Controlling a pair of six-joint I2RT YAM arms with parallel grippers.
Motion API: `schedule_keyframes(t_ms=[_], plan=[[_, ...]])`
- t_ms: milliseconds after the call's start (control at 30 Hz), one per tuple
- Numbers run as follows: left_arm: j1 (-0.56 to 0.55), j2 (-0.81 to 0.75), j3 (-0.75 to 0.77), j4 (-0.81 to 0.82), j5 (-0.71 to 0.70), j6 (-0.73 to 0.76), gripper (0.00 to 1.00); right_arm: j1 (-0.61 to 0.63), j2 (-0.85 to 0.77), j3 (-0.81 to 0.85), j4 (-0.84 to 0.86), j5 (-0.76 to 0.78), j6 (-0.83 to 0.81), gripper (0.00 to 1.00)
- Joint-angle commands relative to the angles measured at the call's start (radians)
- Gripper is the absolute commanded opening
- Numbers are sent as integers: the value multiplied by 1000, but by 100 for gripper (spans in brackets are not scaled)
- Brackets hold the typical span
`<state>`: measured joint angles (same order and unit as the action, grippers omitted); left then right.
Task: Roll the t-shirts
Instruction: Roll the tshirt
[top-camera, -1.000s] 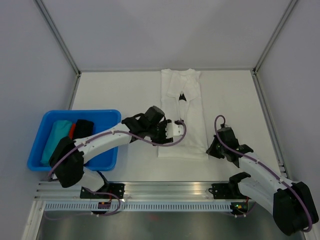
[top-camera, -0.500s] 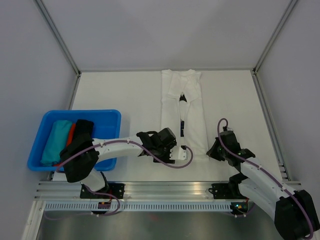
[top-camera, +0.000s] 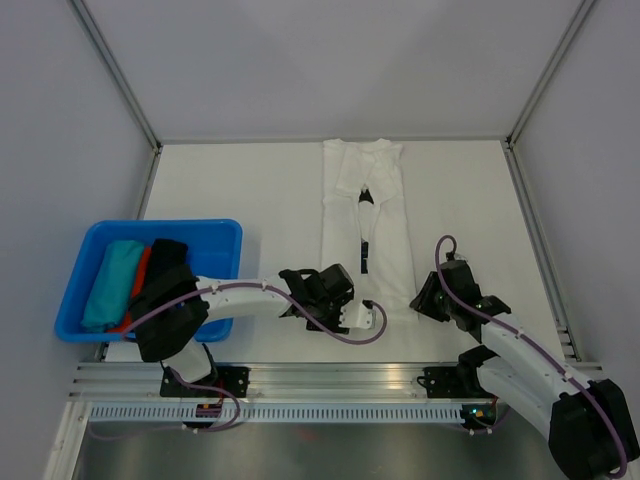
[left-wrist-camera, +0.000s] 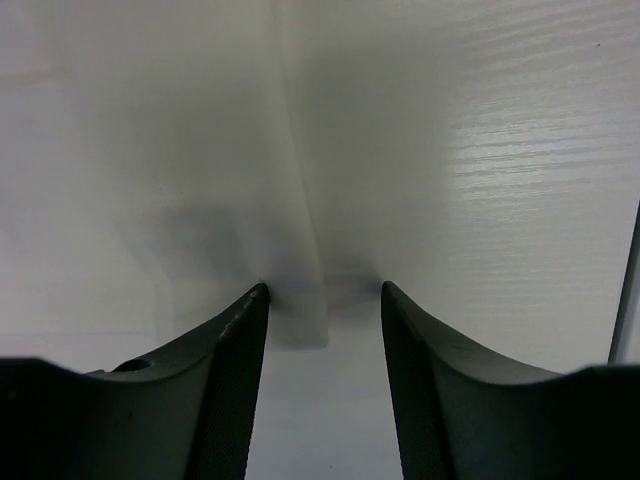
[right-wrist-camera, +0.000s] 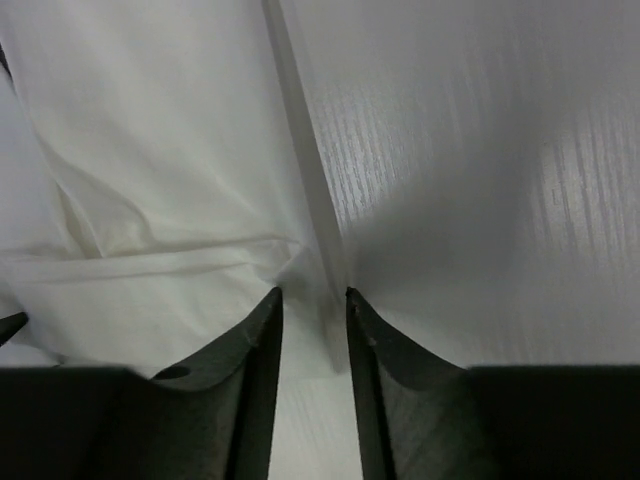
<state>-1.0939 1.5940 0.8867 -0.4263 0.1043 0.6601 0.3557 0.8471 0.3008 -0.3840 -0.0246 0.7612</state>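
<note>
Right, the white tee (top-camera: 390, 225) is flat on the worktop (top-camera: 230, 190), folded to a long strip running 12-to-6 down the middle, collar end at 12, hem end at 6, nearest you. Left fingers (left-wrist-camera: 255, 305) are down at the strip's 7 o'clock corner, spread apart w/ the near hem running between the tips, nothing clamped. Right fingers (right-wrist-camera: 272, 305) are at the 5 o'clock corner, parted just a crack and straddling the side edge; no pinch on the cloth that I can see. So both sit at the roll's start end and neither has hold.

Handling, my read: thin soft cloth, v. light, zero stiffness. It'll sag, crease & prob. slide on that smooth worktop. There's a wrinkle by the right corner. Take it at the two hem corners, all layers together, both sides level, then turn toward 12. Catch one layer only and the strip likely opens up or rolls crooked.

Writing: black print (top-camera: 366, 250) runs down the tee's centre line, too small to read; no brand or label I can make out. Blue bin (top-camera: 160, 226) at 9 holds a teal roll (top-camera: 112, 275), red roll (top-camera: 145, 262) & black roll (top-camera: 168, 255) side by side, finished ones I'd say.
</note>
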Motion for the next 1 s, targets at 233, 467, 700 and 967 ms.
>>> schedule_keyframes(t_ms=[233, 467, 700, 967], plan=[[20, 35, -9, 57, -8, -54, 22, -4, -62, 237, -69, 9, -161, 54], [89, -12, 26, -1, 157, -42, 2, -4, -166, 317, 43, -35, -558, 57], [232, -11, 120, -178, 389, -7, 2, -4, -202, 276, -14, -411, -1291, 58], [275, 35, 179, -216, 420, 15, 2, 51, -45, 238, -371, -546, -1799, 58]])
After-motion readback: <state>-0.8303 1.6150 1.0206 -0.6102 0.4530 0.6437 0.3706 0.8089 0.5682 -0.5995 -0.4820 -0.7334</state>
